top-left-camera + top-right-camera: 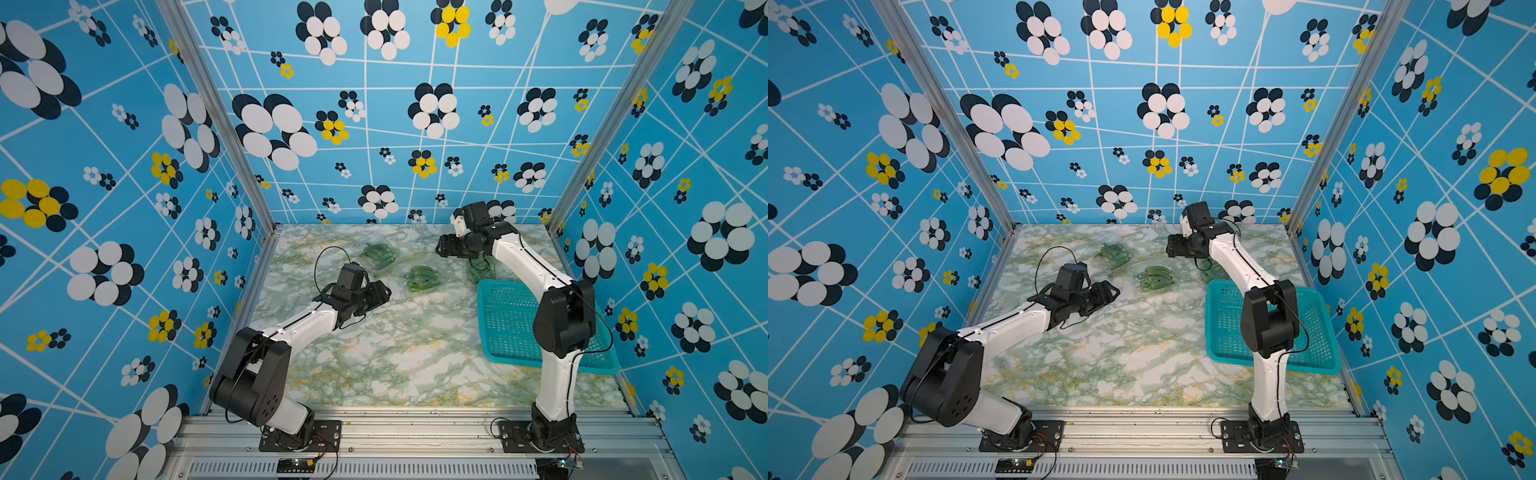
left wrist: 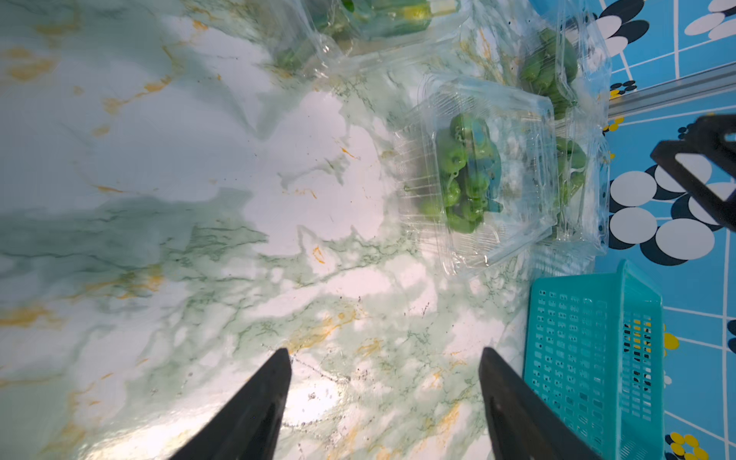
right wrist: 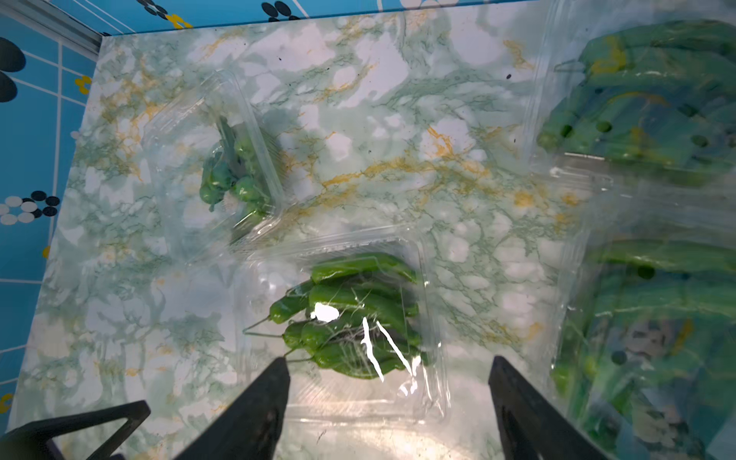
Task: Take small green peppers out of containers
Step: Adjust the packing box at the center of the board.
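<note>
Both top views taken from high above the front edge, faced downward to the whole table (image 1: 374, 365) and back wall (image 1: 395, 124), wrist views held near above the table, faced at the containers (image 2: 513, 131), which are shared by all four views

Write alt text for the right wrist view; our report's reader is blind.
The open right tool frames a clear container of small green peppers on a marbled table. A second container lies beyond; more containers sit blurred alongside.
</note>
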You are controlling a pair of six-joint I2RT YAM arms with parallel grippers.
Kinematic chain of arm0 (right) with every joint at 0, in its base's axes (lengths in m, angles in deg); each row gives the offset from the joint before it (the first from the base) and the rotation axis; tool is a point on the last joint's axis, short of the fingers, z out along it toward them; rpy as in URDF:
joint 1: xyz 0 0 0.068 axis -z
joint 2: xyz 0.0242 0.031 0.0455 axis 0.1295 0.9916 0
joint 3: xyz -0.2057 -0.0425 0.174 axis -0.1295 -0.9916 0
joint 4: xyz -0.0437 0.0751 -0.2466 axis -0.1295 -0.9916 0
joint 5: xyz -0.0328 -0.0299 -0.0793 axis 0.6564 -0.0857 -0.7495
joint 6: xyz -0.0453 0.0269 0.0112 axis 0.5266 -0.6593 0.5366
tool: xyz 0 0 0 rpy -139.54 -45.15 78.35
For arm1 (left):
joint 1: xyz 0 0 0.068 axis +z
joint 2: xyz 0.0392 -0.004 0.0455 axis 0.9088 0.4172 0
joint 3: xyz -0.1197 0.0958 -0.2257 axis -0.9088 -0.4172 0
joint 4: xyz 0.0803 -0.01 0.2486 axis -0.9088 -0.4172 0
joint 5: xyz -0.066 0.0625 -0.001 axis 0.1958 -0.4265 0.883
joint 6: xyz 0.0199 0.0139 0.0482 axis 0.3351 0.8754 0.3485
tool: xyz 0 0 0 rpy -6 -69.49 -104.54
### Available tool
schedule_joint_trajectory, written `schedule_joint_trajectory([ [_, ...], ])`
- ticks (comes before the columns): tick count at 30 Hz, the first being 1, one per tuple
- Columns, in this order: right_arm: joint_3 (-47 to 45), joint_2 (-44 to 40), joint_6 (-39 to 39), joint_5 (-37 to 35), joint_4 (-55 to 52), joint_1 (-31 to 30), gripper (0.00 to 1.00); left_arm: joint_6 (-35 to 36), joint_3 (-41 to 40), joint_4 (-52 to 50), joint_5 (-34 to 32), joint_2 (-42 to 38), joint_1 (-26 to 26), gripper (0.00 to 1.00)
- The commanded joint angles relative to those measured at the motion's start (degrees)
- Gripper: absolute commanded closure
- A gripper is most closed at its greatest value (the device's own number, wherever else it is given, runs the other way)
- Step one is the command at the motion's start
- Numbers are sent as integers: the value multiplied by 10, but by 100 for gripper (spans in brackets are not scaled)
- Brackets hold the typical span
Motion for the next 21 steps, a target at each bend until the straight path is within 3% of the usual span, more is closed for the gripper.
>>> schedule_joint_trajectory([
  [1,54,48,3,-22,-28,-6,19,15,-10,57,31,38,7,24],
  [10,70,112,-13,-8,-7,-17,19,31,-5,114,37,100,14,25],
  [21,-25,78,-26,14,40,-34,20,15,-22,173,50,121,14,26],
])
